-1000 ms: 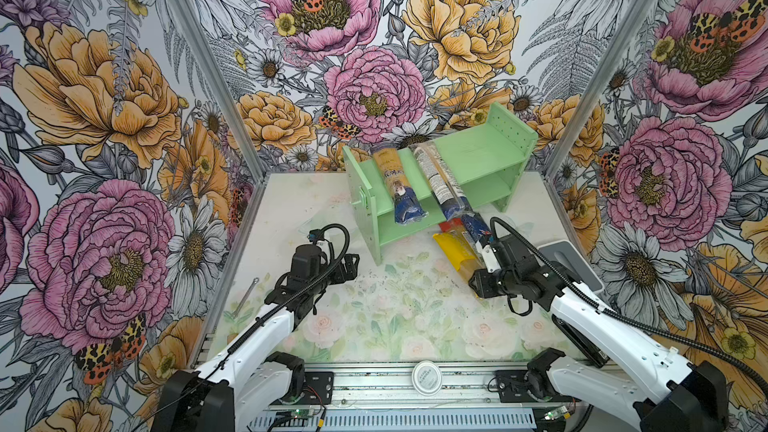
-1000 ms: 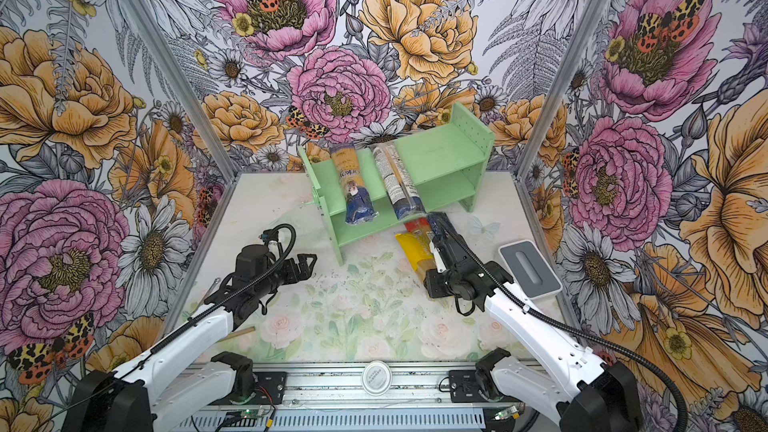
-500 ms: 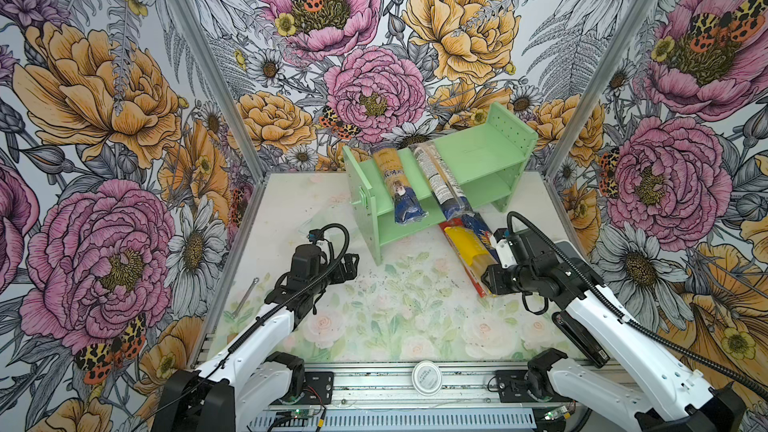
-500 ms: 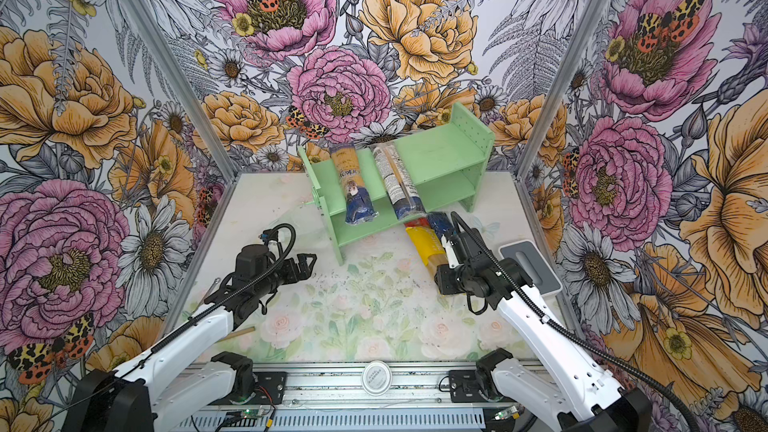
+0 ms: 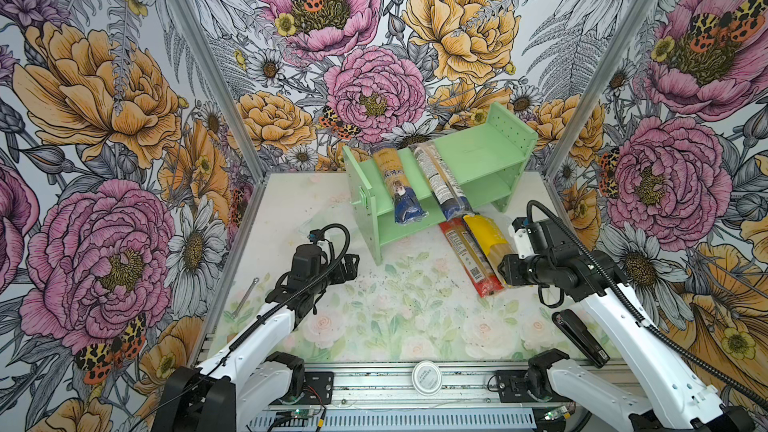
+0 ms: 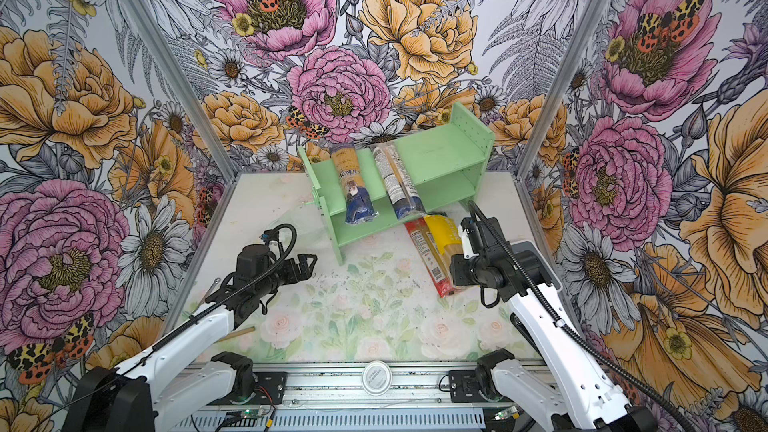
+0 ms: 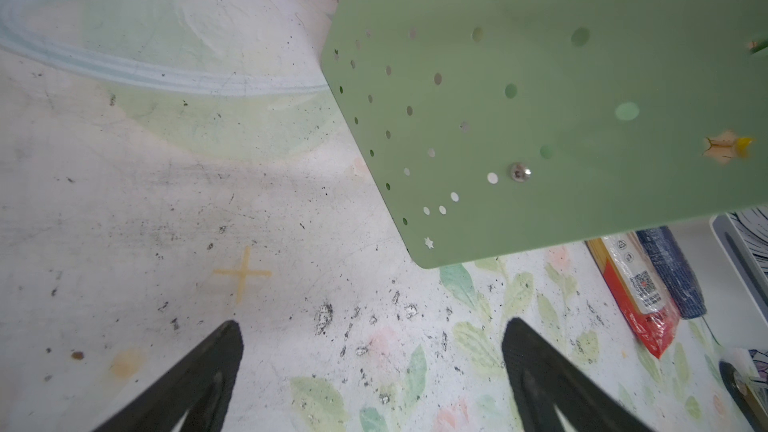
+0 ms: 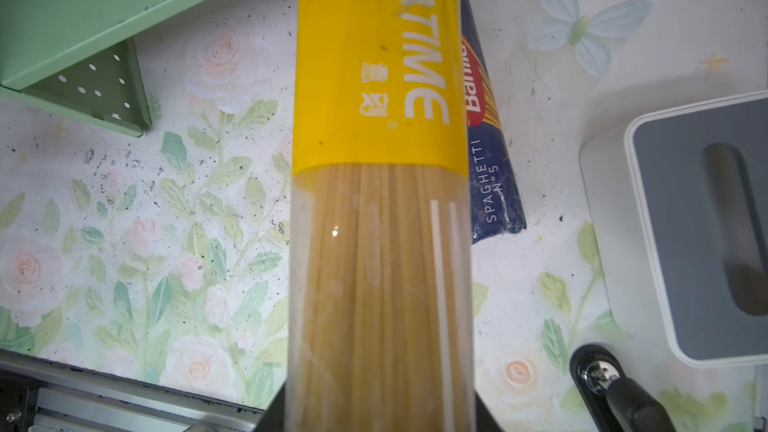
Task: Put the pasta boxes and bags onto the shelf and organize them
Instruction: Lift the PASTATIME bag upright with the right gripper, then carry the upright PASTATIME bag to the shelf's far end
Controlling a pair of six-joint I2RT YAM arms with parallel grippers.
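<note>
Right beside my right gripper [image 5: 508, 273] sits a white box with a grey top [image 8: 685, 222], so it's tight here. The gripper is clamped on the clear end of the yellow spaghetti pack [image 5: 486, 238], above the dark-blue pack with the red logo [image 8: 492, 160] and just beside the red pack [image 5: 467, 253] on the table. The mint-green peg-holed shelf [image 5: 482, 160] carries two clear packs with dark-blue ends [image 5: 399, 189] [image 5: 438, 178], slanting across both tiers. Five packs in all. The left gripper [image 5: 351, 265] hangs spread and empty near the shelf's side.
</note>
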